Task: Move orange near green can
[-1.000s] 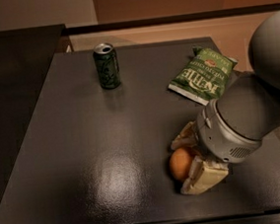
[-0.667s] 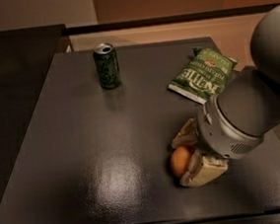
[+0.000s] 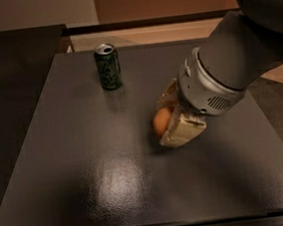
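Two pale fingers [image 3: 182, 129] of my gripper [image 3: 162, 123] clamp smooth round orange fruit [image 3: 161, 121] from both sides, jaws only as wide as fruit. I see it low over middle of dark grey tabletop [image 3: 88, 180], right of centre; contact with surface unclear. Dark green soda can [image 3: 108, 66] stands upright near far edge, well apart from fruit, up-left.

The hand [image 3: 164, 123] at mid-table covers half the orange [image 3: 160, 121]; its arm [image 3: 254, 39] exits top-right.

Dark grey rounded arm [image 3: 254, 39], silver wrist collar [image 3: 204, 86] (vent slots), cream-fingered gripper [image 3: 162, 123] low over mid table [image 3: 86, 165]
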Robot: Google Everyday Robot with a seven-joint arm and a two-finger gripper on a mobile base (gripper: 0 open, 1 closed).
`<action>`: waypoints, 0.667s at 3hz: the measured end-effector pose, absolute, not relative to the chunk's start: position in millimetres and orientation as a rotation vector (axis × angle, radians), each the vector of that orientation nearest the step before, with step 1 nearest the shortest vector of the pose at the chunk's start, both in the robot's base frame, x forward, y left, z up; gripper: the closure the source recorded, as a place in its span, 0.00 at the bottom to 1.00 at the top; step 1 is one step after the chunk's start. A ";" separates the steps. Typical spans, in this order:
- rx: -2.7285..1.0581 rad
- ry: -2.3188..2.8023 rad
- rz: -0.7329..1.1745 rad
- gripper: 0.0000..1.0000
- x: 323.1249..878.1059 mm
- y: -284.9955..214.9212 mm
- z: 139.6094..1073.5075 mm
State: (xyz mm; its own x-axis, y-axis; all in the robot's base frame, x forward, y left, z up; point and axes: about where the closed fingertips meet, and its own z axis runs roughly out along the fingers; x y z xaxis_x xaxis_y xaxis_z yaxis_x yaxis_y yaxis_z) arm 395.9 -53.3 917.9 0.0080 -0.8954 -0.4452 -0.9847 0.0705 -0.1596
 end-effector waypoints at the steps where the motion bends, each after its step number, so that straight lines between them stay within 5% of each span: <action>1: -1.824 1.939 0.229 1.00 431.4 -25.1 937.9; 2: -1.753 2.002 0.191 1.00 477.3 -10.0 938.3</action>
